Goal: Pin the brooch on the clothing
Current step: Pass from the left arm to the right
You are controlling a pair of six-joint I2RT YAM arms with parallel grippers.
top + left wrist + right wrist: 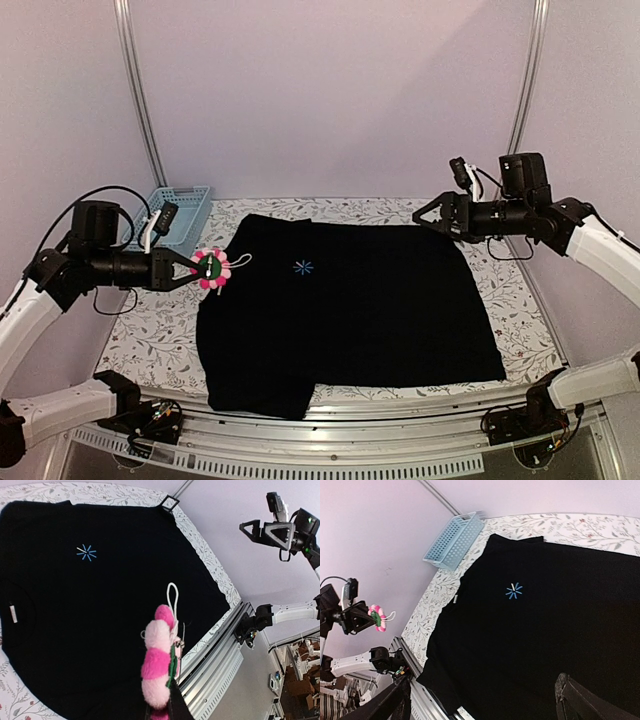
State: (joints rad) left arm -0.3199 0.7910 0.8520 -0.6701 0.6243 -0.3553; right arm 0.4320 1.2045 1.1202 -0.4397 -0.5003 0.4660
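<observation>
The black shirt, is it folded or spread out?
Spread out. The shirt lies flat across the table, its whole front and blue star showing.

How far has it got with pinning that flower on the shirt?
Done: the black shirt lies spread out. In hand: the left tool grips the pink flower brooch by the shirt's edge; the right tool hangs open, empty. Left: the pinning itself.

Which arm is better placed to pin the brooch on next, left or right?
Left. The left gripper is shut on the brooch, held just beside the shirt near its collar. The right gripper is open, empty and raised off the shirt's far side.
</observation>
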